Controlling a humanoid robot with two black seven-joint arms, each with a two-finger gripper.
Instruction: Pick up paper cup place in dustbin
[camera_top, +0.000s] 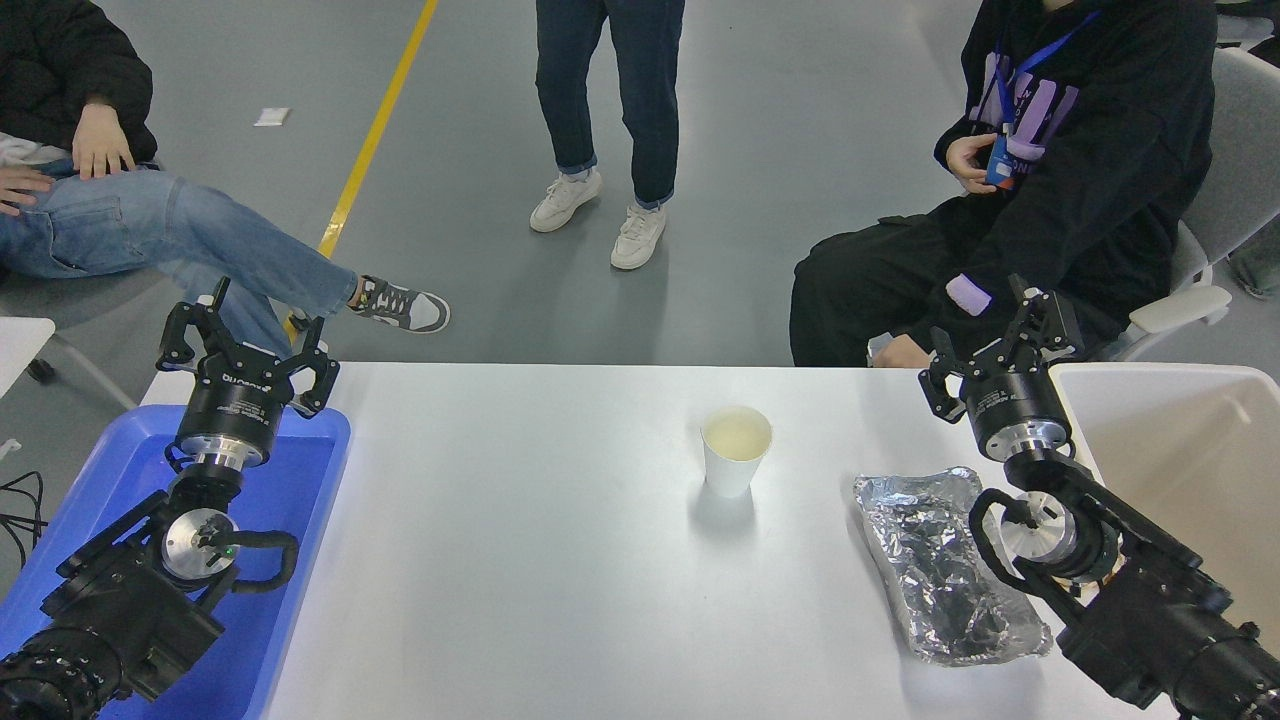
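Note:
The paper cup (736, 450) stands upright near the middle of the white table (520, 560), white with a pale yellowish inside. The dustbin (1180, 450), a large cream bin, stands at the table's right edge. My right gripper (990, 335) is open and empty, held up near the table's far edge, just left of the dustbin and well right of the cup. My left gripper (245, 330) is open and empty, parked above the blue tray at the lower left.
A crumpled silver foil tray (940, 565) lies between the cup and my right arm. A shallow blue tray (270, 560) sits under the left arm. Three people are at the far side, two seated and one standing.

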